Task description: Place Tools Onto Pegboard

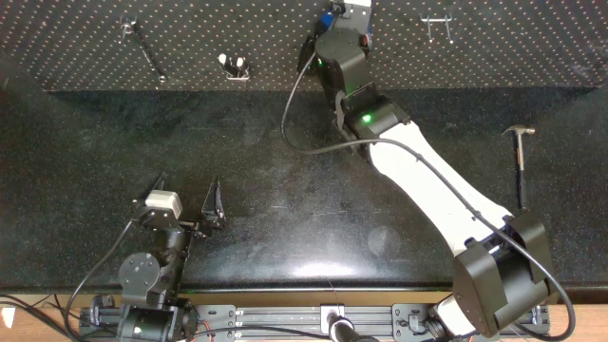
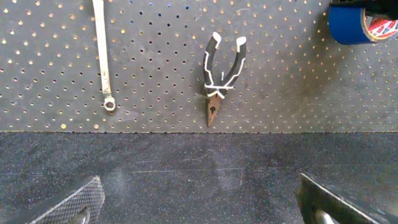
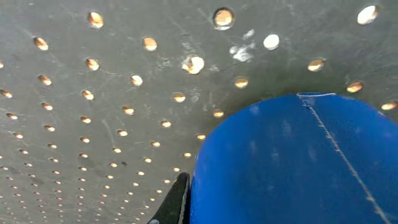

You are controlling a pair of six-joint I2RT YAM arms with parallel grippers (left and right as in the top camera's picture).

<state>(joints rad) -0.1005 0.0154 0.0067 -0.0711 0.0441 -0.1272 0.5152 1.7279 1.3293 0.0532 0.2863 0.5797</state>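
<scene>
A black mat point(image 1: 237, 161) covers the table and meets a dark pegboard point(image 1: 285, 28) that holds a wrench point(image 2: 102, 56), pliers point(image 2: 217, 74) and a hook point(image 1: 436, 28). A hammer point(image 1: 521, 157) lies on the mat. The tape point(image 3: 292, 162), a smooth blue roll, is clamped by the right gripper point(image 1: 344, 11) against the pegboard. The left gripper point(image 2: 199, 208) gapes wide over the mat.

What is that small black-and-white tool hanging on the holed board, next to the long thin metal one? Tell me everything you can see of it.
It is a pair of pliers, hanging upright on the pegboard from a white wire hook near its pivot. Two black handles edged in white spread upward; the short brownish metal nose points down, shut. It hangs low on the board, beside the wrench, touching only hook and board.
</scene>
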